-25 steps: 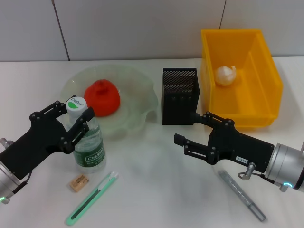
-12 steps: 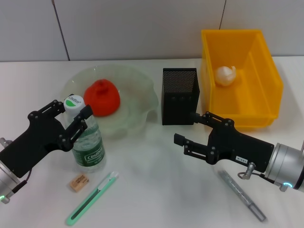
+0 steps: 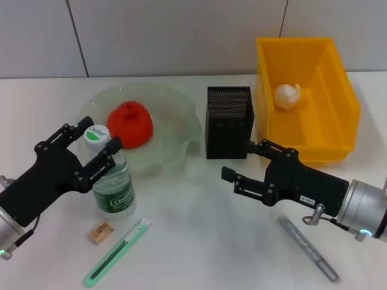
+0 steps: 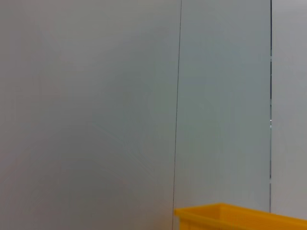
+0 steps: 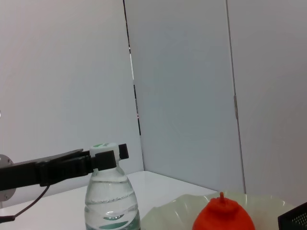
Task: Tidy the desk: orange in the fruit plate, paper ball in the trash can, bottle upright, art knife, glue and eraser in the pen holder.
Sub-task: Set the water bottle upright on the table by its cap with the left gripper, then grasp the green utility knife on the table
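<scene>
Beside the plate (image 3: 181, 130), the bottle (image 3: 110, 175) stands upright; the left gripper (image 3: 94, 151) has just spread off its neck, empty, so that step looks done. Right gripper (image 3: 245, 162) hovers open, empty.

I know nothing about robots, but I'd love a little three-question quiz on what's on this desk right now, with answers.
1. True or false: the paper ball already lies in the yellow bin.
2. Which item is inside the glass plate? A. eraser B. orange C. bottle
3. Fill in: the left gripper has its fingers on either side of the ______ of the upright bottle.

Key:
1. True.
2. B: the orange sits in the plate; the eraser and the green art knife lie on the table.
3. Cap. The right gripper hovers open beside the black pen holder.
</scene>
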